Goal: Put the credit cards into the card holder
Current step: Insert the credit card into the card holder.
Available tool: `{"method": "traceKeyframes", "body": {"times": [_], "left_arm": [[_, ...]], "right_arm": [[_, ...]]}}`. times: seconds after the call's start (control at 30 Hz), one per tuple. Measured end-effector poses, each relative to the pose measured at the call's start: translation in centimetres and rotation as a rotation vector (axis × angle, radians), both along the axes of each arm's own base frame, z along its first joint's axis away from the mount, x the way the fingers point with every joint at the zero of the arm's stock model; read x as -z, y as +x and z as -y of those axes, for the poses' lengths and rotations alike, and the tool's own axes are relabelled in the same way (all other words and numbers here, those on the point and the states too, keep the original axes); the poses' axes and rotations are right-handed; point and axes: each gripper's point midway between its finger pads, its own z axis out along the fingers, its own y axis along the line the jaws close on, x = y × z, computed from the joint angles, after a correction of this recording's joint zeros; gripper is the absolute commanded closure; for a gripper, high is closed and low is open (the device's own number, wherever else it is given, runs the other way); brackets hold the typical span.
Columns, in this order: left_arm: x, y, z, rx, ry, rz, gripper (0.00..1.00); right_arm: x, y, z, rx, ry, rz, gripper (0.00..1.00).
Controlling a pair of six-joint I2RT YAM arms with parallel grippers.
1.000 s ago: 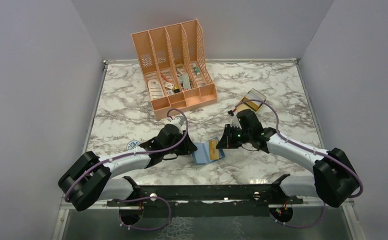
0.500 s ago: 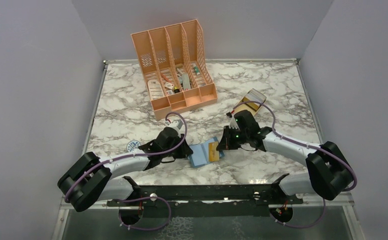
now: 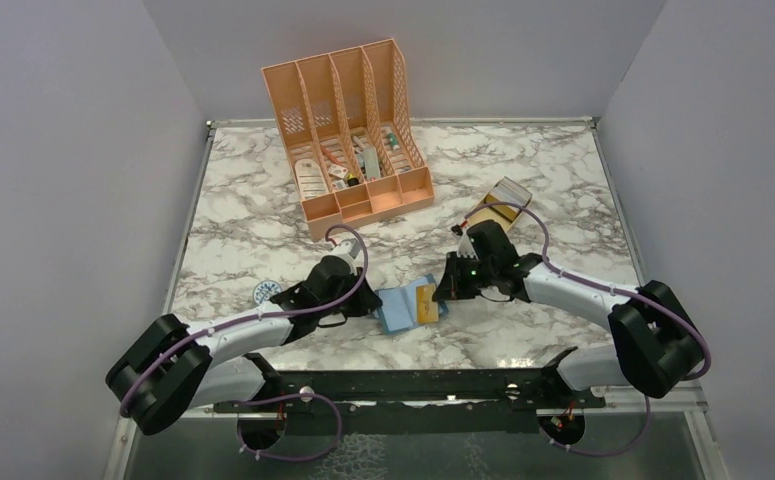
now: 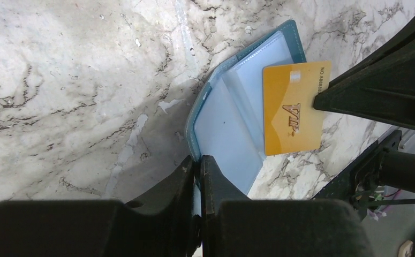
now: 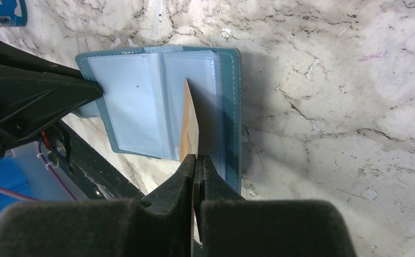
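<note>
Nearest the arm bases, the card holder [image 3: 398, 308] lies open on the marble table [image 3: 253, 235], pale blue inside facing up, between the two grippers. The left gripper [image 3: 373, 304] has its fingers pinched shut on the holder's left edge, only the thin flap between them, as the left wrist view shows [image 4: 200, 160]. The right gripper [image 3: 442, 294] comes in from the other side with its jaws closed tight on one edge of a yellow-orange credit card [image 3: 426, 301]. In the left wrist view the credit card [image 4: 293, 115] reads "VIP" and sits over the right half of the card holder [image 4: 224, 126], one end overhanging its rim. The right wrist view shows the card [image 5: 190, 123] nearly edge-on, tilted up off the holder's [image 5: 135, 104] clear sleeves – cannot tell if its far edge is inside a pocket.

Left of the left gripper – a round blue-white disc [image 3: 266, 291]. Further back on the right, a tan flat piece [image 3: 503, 205] with a dark band, too small to tell what it is. At the far side stands a peach desk organizer [image 3: 348, 140] with small items inside
</note>
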Motion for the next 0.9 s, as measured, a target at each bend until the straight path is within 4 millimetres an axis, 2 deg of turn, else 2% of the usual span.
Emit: {"method": "traceKeyframes", "body": {"times": [0.1,0.5,0.9], "left_arm": [[0.1,-0.1,-0.1,-0.001,-0.001,0.000,1.00],[0.8,0.1,-0.1,0.013,0.018,0.008,1.00],[0.8,0.3,-0.1,0.019,0.022,0.022,1.00]], "right_arm": [[0.0,0.1,0.0,0.002,0.001,0.001,0.99],[-1.8,1.0,-1.6,0.001,0.102,0.036,0.99],[0.0,1.5,-2.5,-0.021,0.115,0.011,0.99]]}}
